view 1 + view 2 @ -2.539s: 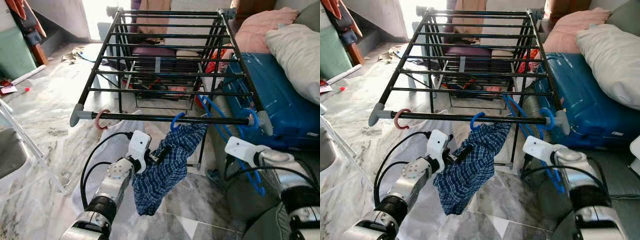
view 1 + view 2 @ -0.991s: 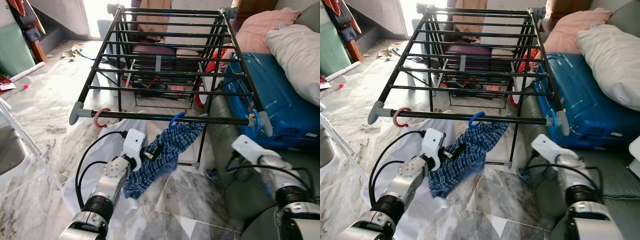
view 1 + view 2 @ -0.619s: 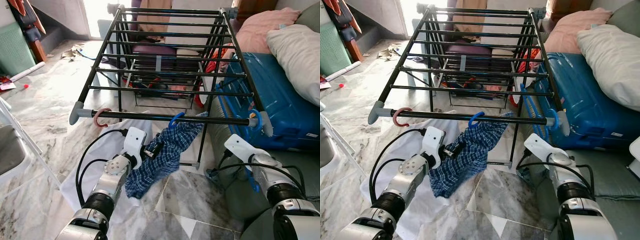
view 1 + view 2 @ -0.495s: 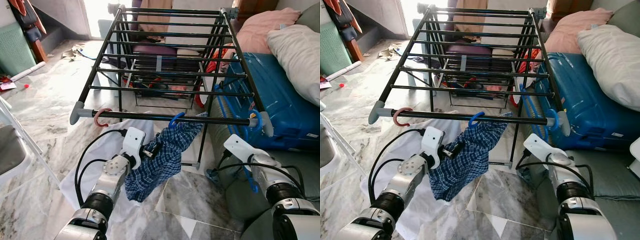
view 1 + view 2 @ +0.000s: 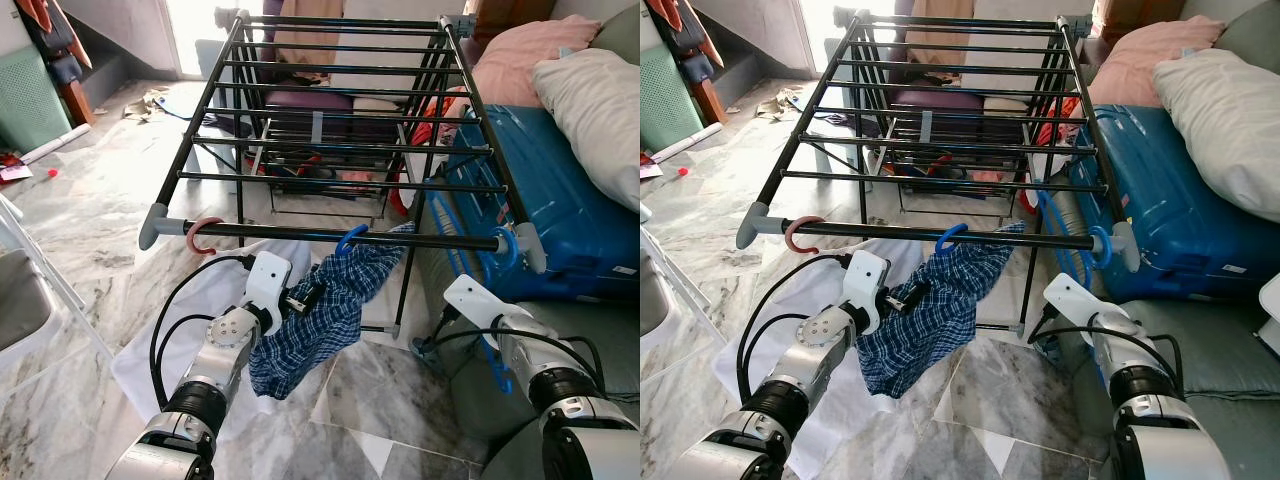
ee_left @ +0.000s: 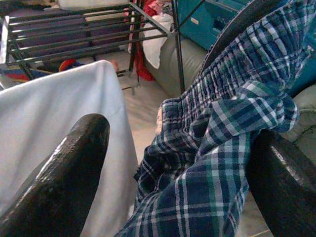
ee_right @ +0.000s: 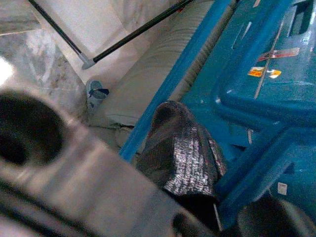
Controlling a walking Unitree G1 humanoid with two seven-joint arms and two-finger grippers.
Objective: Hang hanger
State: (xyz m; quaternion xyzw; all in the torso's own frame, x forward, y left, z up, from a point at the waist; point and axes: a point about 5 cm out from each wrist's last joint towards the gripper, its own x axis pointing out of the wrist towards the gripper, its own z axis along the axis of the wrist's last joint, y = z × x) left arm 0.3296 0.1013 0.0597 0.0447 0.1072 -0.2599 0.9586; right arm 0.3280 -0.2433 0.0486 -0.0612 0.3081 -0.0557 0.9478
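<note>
Hanger: blue hanger [image 5: 500, 300], hook over drying rack [image 5: 340, 236] front rail.
Right end effector [image 7: 197, 163]: gripping blue hanger.
Left end effector [image 5: 305, 297]: open around plaid shorts [image 5: 320, 310].

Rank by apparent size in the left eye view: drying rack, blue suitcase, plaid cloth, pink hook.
Drying rack
Blue suitcase
Plaid cloth, though nearness to the camera enlarges it
Pink hook

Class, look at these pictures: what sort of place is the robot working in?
Probably a lived-in room of a home: a black clothes drying rack on a marble floor, a blue suitcase, and pillows beside it.
</note>
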